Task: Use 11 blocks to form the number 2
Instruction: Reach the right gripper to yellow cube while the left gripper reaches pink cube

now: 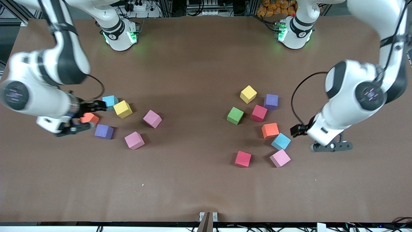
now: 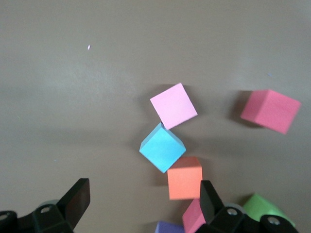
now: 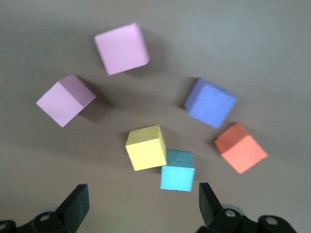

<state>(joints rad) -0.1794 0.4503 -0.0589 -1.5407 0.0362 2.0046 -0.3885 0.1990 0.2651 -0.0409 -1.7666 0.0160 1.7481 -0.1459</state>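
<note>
We see the brown bench (image 1: 199, 180) with the blocks still scattered in two loose groups, no figure begun in the open middle. Toward the left arm's end lie a yellow block (image 1: 248, 94), purple block (image 1: 271, 101), green block (image 1: 235, 115), red block (image 1: 259, 113), orange block (image 1: 270, 130), a second red block (image 1: 243, 159) and a pink block (image 1: 280, 158), plus a light-blue cube (image 1: 281, 141). Toward the right arm's end we count six more cubes.

The left gripper (image 1: 331, 146) hangs high with its jaws apart and empty, above and to one side of the light-blue cube. The right gripper (image 1: 84, 116) has its jaws apart too, hovering high above the table near another orange block (image 1: 89, 118). We judge that block the likeliest first pick.
</note>
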